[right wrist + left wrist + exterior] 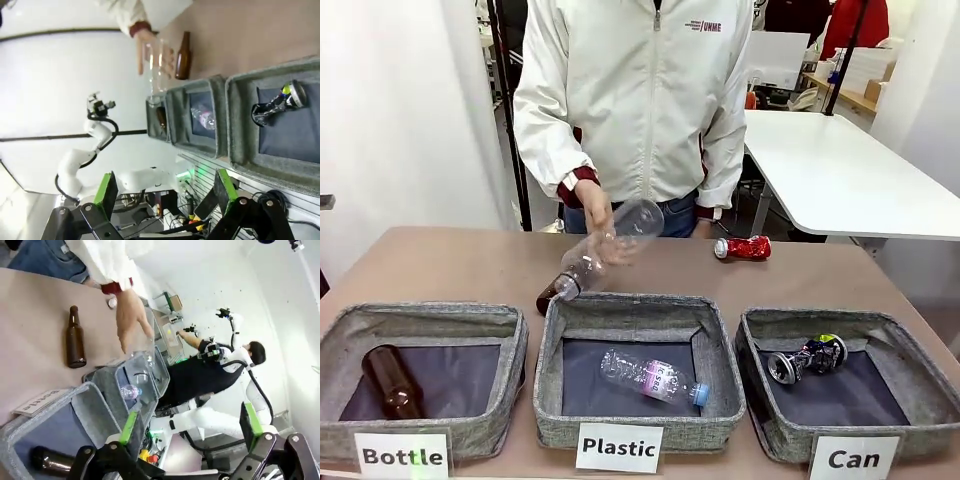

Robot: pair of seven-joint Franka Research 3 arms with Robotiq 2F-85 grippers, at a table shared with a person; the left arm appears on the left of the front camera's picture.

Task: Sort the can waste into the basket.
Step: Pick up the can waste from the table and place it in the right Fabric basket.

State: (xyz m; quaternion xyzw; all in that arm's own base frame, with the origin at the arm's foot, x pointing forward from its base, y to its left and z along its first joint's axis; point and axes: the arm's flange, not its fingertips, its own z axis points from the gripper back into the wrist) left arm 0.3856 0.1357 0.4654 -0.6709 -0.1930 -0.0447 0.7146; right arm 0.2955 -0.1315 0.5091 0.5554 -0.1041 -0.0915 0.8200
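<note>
Closest to the lens is a row of white cards, and the card reading "Can" [853,459] marks the grey basket [782,438] on the robot's right. A dark crushed can [807,358] already lies on its dark bottom. The red can [743,248] lies on its side on the bare table beyond that basket, near the far edge, so half the sorting looks undone. The left gripper [190,425] and the right gripper [165,190] both stand wide open with nothing between their green pads, held back from the work. The main risk is likely the person's hand [594,208], which holds a clear plastic bottle [610,245] tilted above the table just behind the middle basket. An arm reaching across could meet it. A brown glass bottle [548,296] lying beside that hand could be knocked and roll. The red can is shiny and dented, so the pads may slip off it or pinch it askew. Released too early, it could fall on the basket's rim or into the neighbouring "Plastic" basket [552,345]. The table [440,260] is matt tan and flat. Behind the person stand a white table [840,170], pale walls and a black pole [510,110].
</note>
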